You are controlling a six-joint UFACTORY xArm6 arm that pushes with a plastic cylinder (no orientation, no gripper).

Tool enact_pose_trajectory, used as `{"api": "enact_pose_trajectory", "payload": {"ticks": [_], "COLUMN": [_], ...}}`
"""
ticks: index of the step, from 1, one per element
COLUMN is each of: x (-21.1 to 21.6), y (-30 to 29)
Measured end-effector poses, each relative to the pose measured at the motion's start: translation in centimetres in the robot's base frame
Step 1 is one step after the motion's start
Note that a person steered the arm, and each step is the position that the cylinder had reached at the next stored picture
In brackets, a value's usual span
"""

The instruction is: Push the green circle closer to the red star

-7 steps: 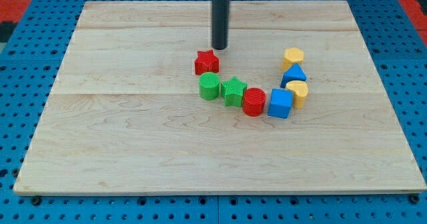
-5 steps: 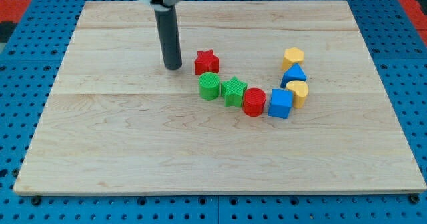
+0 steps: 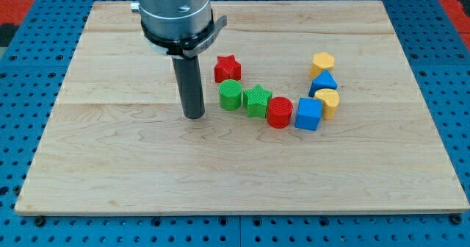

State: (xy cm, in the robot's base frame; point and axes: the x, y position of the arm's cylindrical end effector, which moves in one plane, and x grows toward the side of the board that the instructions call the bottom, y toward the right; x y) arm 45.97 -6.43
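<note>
Tip: my tip [image 3: 194,116] sits on the board, touching nothing, just left of and a bit below the green circle [image 3: 230,95]; no jaws, plain rod.
Green circle: nearly touching green star [image 3: 258,100] on its right.
Red star [image 3: 227,68]: just above circle, small gap.
Plan: get under circle's btm edge, push straight up, slow & centred so it doesn't slip sideways.
</note>
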Motion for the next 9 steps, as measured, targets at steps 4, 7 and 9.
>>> {"api": "enact_pose_trajectory", "payload": {"ticks": [4, 7, 9], "x": [1.1, -0.1, -2.6], "y": [4.2, 4.6, 4.6]}}
